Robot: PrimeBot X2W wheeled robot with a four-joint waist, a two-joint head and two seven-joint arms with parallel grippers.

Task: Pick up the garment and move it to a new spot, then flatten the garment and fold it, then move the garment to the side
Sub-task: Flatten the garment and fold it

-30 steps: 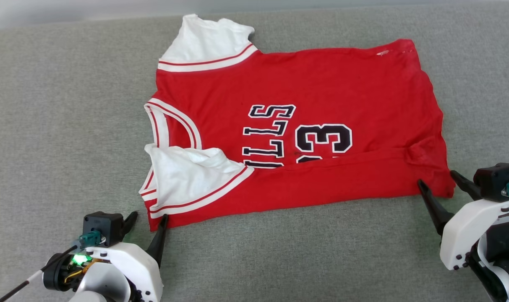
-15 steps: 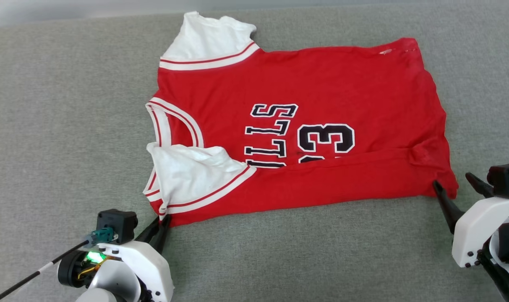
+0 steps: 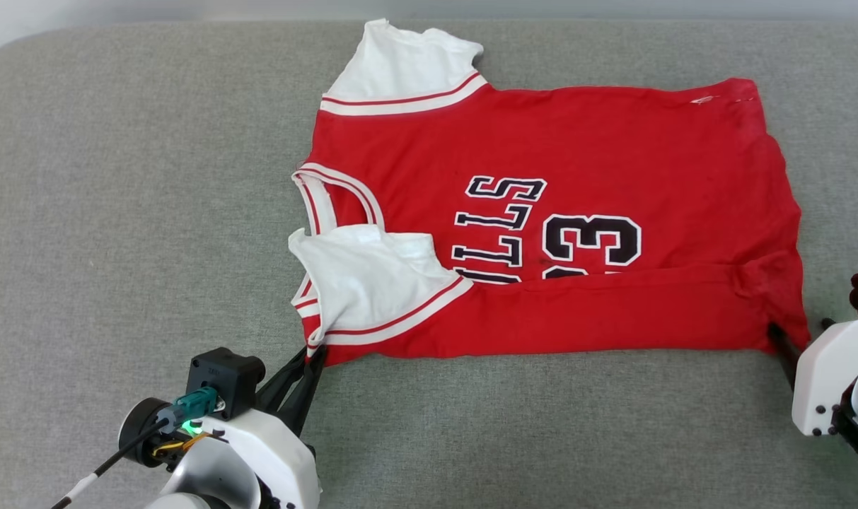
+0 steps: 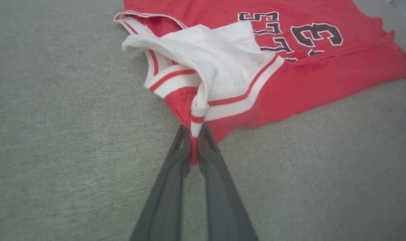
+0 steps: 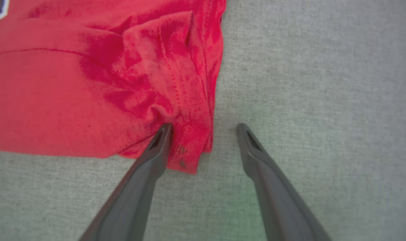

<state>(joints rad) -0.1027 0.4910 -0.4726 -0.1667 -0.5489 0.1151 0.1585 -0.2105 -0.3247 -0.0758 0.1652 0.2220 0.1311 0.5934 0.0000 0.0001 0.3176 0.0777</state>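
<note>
Garment (image 3: 577,212): red jersey w/ white sleeves, lying on grey upholstered surface (image 3: 117,212), roughly centre-right in head view. It lies sideways: neck end to robot's left, hem end to robot's right. Striped collar (image 3: 315,198) is open twd the left edge. Far sleeve (image 3: 400,71) is spread flat and sticks out the far side. Near sleeve (image 3: 365,276) is folded in over the front, a bit rumpled. Near long edge is folded over as a red strip (image 3: 612,311) running the full length; it covers the lower part of the black lettering and of the "23" (image 3: 591,240). Some wrinkles at the near-right hem corner (image 5: 189,157), rest is fairly flat.

Left gripper (image 3: 314,357): at near-left corner of the jersey, fingers pinched together on the cloth. Left wrist view shows striped trim plus a sliver of red fabric clamped btwn the tips, w/ the cloth pulled up to the tips there. So it's closed w/ a grip on the garment.

Right gripper (image 5: 204,127): at near-right hem corner, fingers spread wide, gripping nothing. One fingertip sits on the red cloth just inside the edge, the other on bare grey surface just beside the hem. The corner lies partly btwn them. Can't tell if the tips press down.
</note>
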